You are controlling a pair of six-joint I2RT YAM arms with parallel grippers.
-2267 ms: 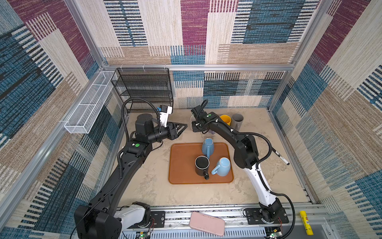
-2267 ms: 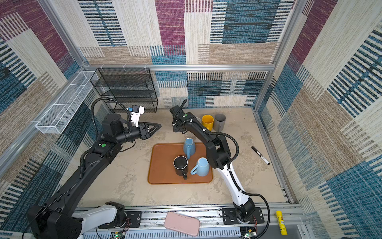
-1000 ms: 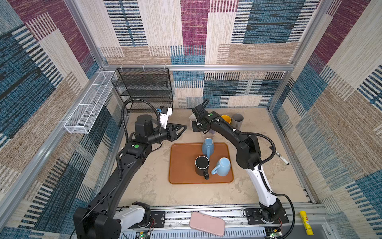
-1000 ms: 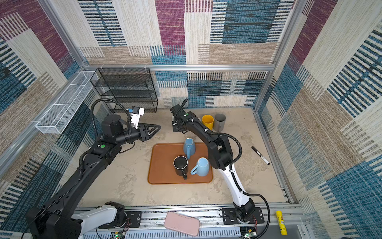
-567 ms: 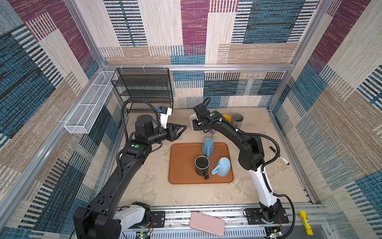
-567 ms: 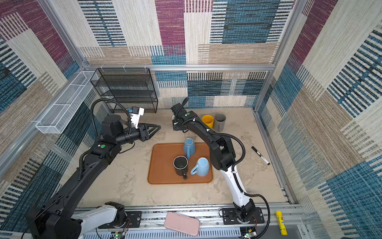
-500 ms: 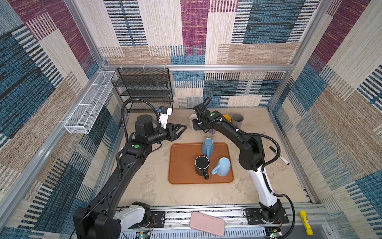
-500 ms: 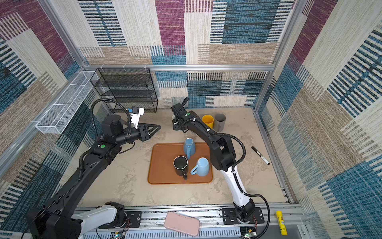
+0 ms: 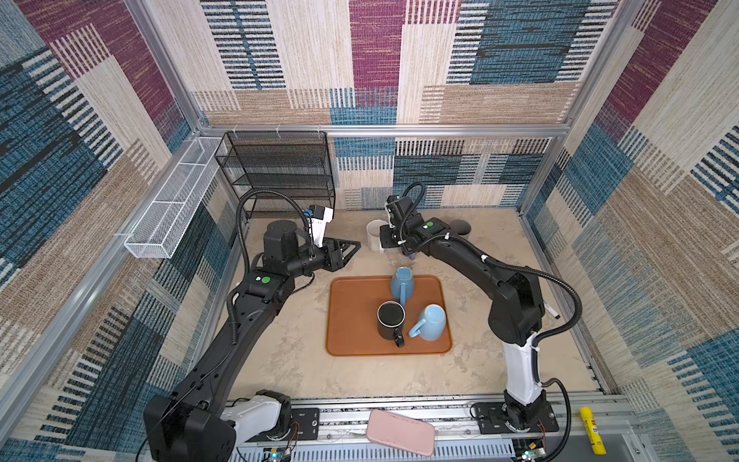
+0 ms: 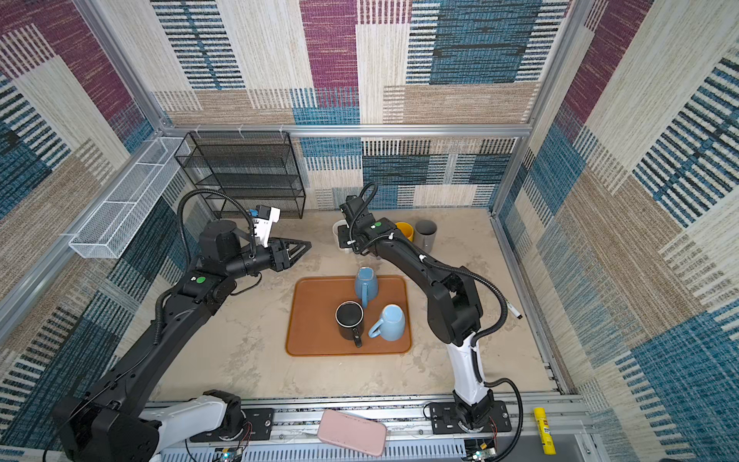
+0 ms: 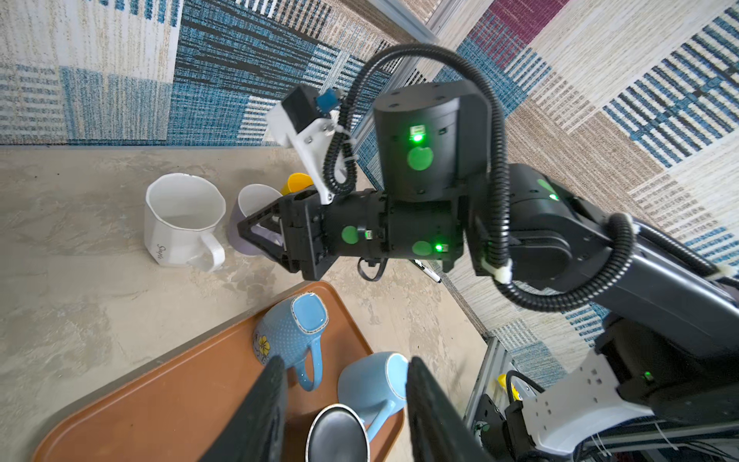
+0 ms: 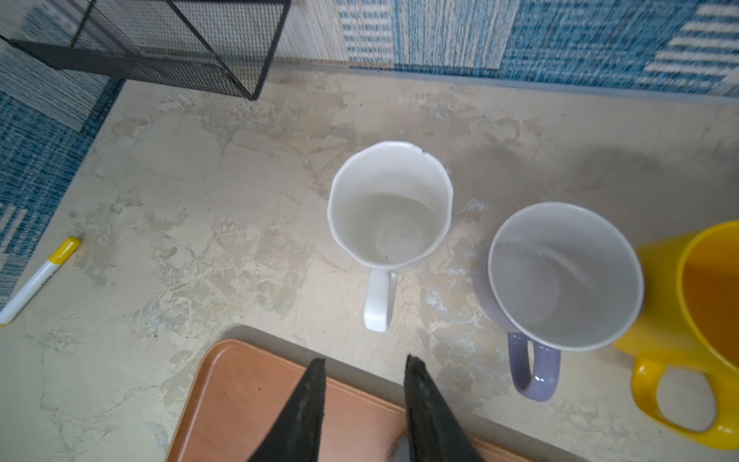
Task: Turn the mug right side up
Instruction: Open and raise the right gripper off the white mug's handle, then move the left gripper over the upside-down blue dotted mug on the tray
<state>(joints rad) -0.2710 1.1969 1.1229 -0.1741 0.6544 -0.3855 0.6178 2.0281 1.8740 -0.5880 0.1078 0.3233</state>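
brown tray (image 9: 352, 312), black mug (image 9: 391, 320), lilac mug (image 12: 560, 280)

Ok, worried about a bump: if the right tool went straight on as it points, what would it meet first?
Probably the white mug, handle first, which faces the right tool. Depth is unclear, so it could touch the bare table just short of it.

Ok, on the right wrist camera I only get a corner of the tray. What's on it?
Observer: Three mugs: a black mug, a dotted blue mug and a pale blue mug.
Operator: Any of them upside down?
Observer: The dotted blue mug stands base up at the far edge of the tray; the black mug is mouth up.
Operator: And the other arm?
Observer: The left gripper hovers beyond the tray's far left corner, open and empty.
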